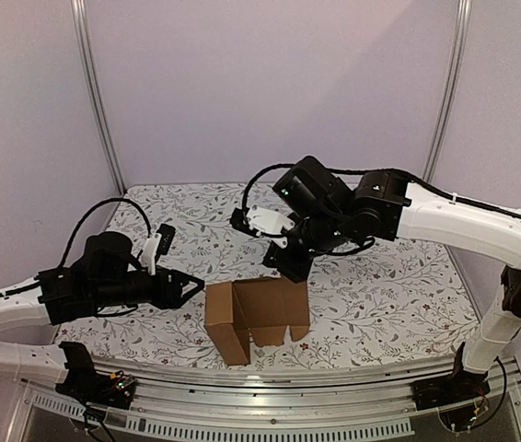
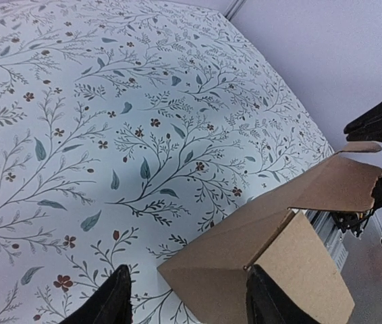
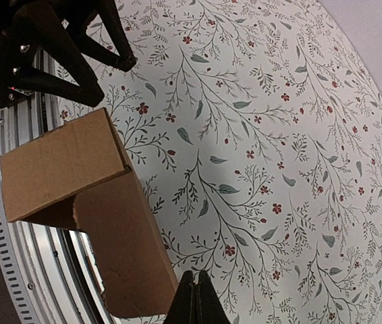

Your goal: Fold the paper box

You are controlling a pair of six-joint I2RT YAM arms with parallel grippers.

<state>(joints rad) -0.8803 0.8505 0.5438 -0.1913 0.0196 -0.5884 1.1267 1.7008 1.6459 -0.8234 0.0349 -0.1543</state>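
Note:
The paper box point(image 1: 259, 318) is brown cardboard, partly folded, standing open near the table's front edge with a side panel angled out at the left. My left gripper point(image 1: 191, 284) is open just left of it. In the left wrist view the paper box's point(image 2: 245, 260) near corner pokes between the fingers: the right finger point(image 2: 272, 300) is at its fold line and the left finger point(image 2: 110, 304) stands clear of it. My right gripper point(image 1: 294, 269) is shut and holds nothing, hovering at the box's back wall. The right wrist view shows that gripper point(image 3: 196, 300) right beside the box's point(image 3: 63, 162) panel.
A floral cloth point(image 1: 380, 295) covers the table. A metal rail point(image 1: 288, 378) runs along the near edge, right in front of the box. Pale walls with frame posts point(image 1: 99, 101) enclose the back and sides. The left arm's fingers point(image 3: 76, 67) show at the top left of the right wrist view.

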